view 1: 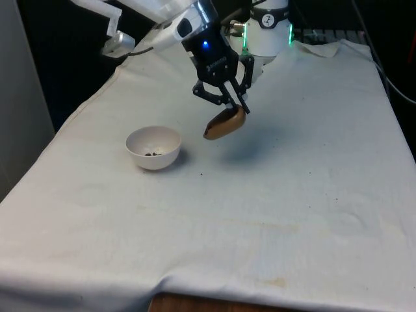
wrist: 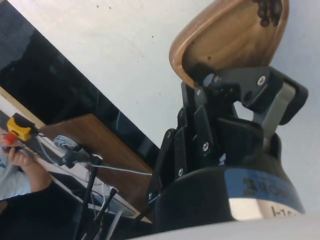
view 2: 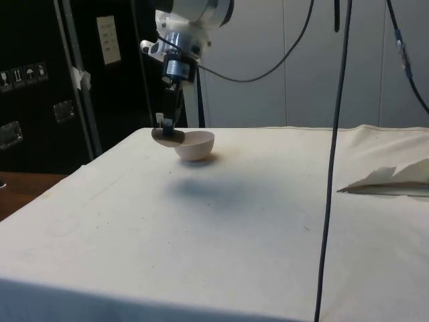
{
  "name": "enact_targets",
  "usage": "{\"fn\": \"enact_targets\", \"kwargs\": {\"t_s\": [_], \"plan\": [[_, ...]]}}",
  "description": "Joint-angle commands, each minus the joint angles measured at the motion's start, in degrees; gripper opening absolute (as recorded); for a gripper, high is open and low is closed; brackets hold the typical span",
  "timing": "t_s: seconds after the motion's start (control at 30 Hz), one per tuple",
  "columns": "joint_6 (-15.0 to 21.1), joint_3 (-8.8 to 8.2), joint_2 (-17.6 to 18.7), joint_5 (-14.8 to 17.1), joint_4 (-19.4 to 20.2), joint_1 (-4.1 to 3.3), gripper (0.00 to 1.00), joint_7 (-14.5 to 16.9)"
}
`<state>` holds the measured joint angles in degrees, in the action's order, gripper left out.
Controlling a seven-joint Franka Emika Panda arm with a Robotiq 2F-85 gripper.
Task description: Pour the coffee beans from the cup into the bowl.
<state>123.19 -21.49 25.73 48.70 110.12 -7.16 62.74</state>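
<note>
My gripper (view 1: 233, 104) is shut on the rim of a brown wooden cup (view 1: 225, 123) and holds it tilted on its side above the cloth. The cup's mouth points towards the white bowl (view 1: 156, 159), which stands a short way off to the front view's left. A few coffee beans (view 1: 153, 154) lie in the bowl. In the side view the cup (view 2: 167, 136) hangs level with the bowl (view 2: 196, 145), under the gripper (view 2: 166, 122). The wrist view looks into the cup (wrist: 230, 37), where a few beans (wrist: 267, 12) sit near its lip; the gripper (wrist: 220, 82) clamps its edge.
White cloth (view 1: 273, 214) covers the table, with open room in front of the bowl and to the front view's right. A rumpled fold of cloth (view 2: 389, 181) lies near one edge. A person's hand (wrist: 20, 160) shows beyond the table edge in the wrist view.
</note>
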Motion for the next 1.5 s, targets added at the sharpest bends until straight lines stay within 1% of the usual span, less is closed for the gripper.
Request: {"fn": "enact_targets", "kwargs": {"t_s": [0.0,0.03,0.07,0.17,0.27,0.3,0.33,0.6,0.63,0.67,0.7,0.9,0.93,0.97,1.0,1.13,1.23,1.27,1.3,1.47], "plan": [[1.5,-0.11,-0.5,-1.1,0.7,-0.80,0.00,-1.1],[0.3,0.23,-0.1,-0.3,0.1,0.00,0.00,-0.2],[1.8,0.17,-0.6,-1.4,0.7,-0.80,0.00,-1.3],[2.8,1.03,-0.8,-2.5,0.9,-0.69,0.00,-2.2],[3.4,1.55,-0.9,-3.3,0.9,-0.80,0.00,-2.8],[2.2,1.95,-0.5,-2.6,0.3,0.00,0.00,-2.0],[3.6,1.78,-0.9,-3.6,0.9,-0.74,0.00,-3.1],[5.4,3.61,-1.3,-6.1,1.3,-0.69,0.00,-5.3],[4.4,4.01,-0.9,-5.5,0.7,0.00,0.00,-4.6],[5.6,3.78,-1.4,-6.2,1.3,-0.69,0.00,-5.4],[6.0,4.18,-1.4,-6.7,1.5,-0.69,0.00,-5.8],[7.0,5.10,-1.7,-7.5,2.0,-0.74,0.00,-6.8],[6.0,5.56,-1.3,-6.9,1.3,0.00,0.00,-6.1],[6.2,5.73,-1.3,-7.2,1.4,0.00,0.00,-6.2],[7.5,5.50,-1.8,-7.8,2.2,-0.74,0.00,-7.1],[8.5,6.53,-2.1,-8.7,2.7,-0.63,0.00,-8.0],[9.5,7.28,-2.2,-9.3,3.1,-0.69,0.00,-8.7],[8.0,7.33,-1.8,-8.5,2.4,0.00,0.00,-7.7],[9.7,7.45,-2.2,-9.4,3.2,-0.69,0.00,-8.9],[10.9,8.14,-2.3,-10.6,3.7,-0.63,0.00,-9.8]]}}
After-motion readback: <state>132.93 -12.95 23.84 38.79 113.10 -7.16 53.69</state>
